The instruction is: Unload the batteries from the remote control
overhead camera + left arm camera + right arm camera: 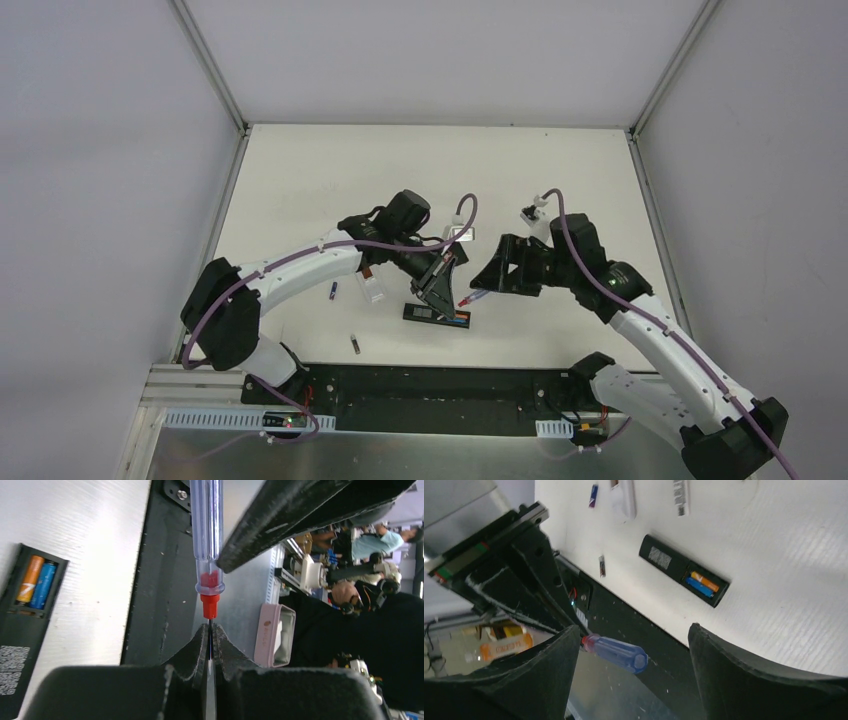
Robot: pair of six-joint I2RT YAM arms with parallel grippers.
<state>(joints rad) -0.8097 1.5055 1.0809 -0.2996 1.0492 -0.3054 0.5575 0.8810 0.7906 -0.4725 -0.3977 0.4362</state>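
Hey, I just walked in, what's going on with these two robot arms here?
The left gripper is shut on the metal shaft of a blue-handled screwdriver, holding it in the air. The right gripper is open, fingers either side of the handle without gripping; it looks like a handover. The black remote lies with its compartment open, an orange battery and a blue battery inside. A loose cell and a second cell lie on the table near a white remote.

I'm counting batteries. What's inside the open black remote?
The black remote holds an orange battery beside a blue battery in its open bay. Anything beneath them is hidden.
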